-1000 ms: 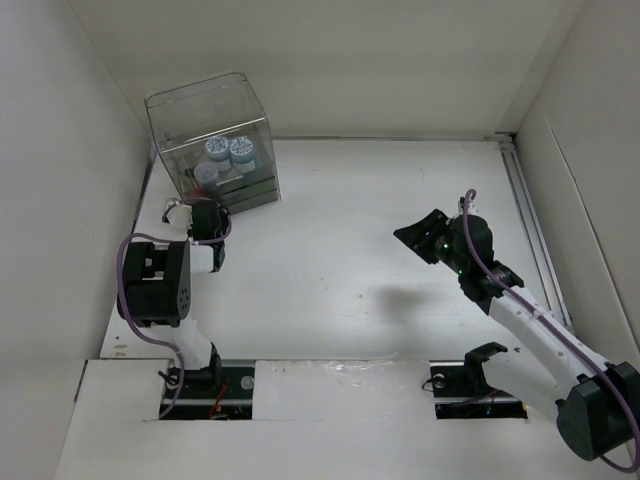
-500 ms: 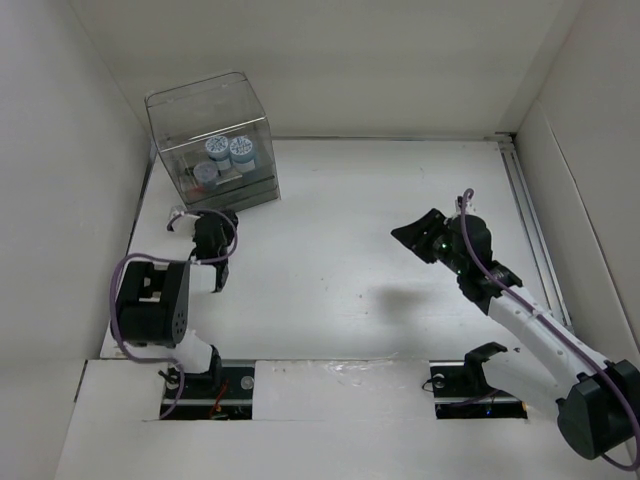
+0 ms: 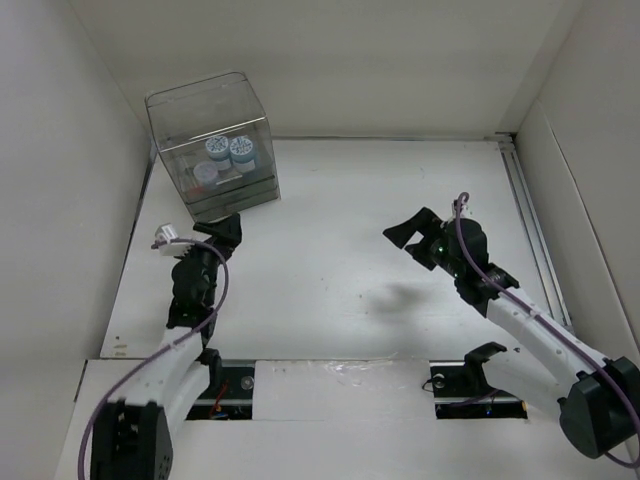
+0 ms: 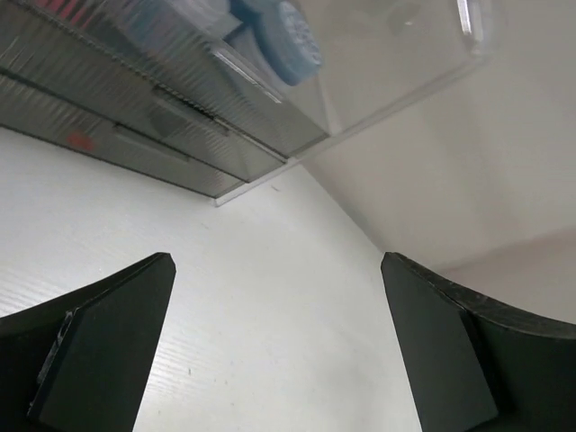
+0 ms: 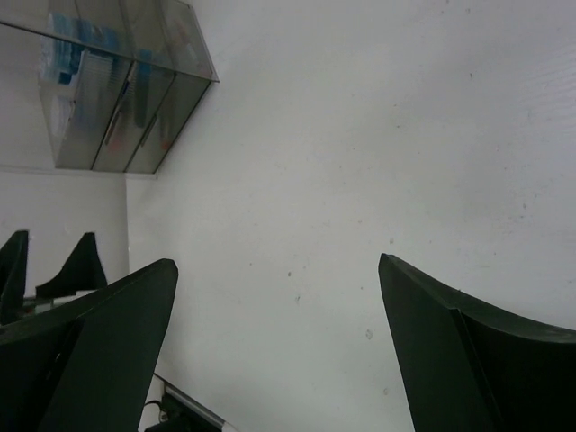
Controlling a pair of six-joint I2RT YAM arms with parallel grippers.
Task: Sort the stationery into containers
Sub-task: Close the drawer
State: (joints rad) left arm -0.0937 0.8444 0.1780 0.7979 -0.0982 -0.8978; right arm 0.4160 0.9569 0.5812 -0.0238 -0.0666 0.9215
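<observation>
1. Since a second ago the left arm has risen and shifted, and both pincers have spread wider.
2. The left gripper (image 3: 198, 235) gapes empty, just in front of the organizer (image 3: 200, 120), a clear plastic box in the far-left corner of the matte white table (image 3: 340, 270).
3. The right gripper (image 3: 408, 228), jaws equally wide and empty, hangs well to the organizer's right.
4. Two round blue-white rolls (image 3: 230, 148) sit inside, above ribbed shallow drawers (image 4: 135, 108).

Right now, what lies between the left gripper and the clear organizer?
Nothing: only bare white table separates the open left gripper from the organizer, as the left wrist view shows. The top view agrees.
</observation>
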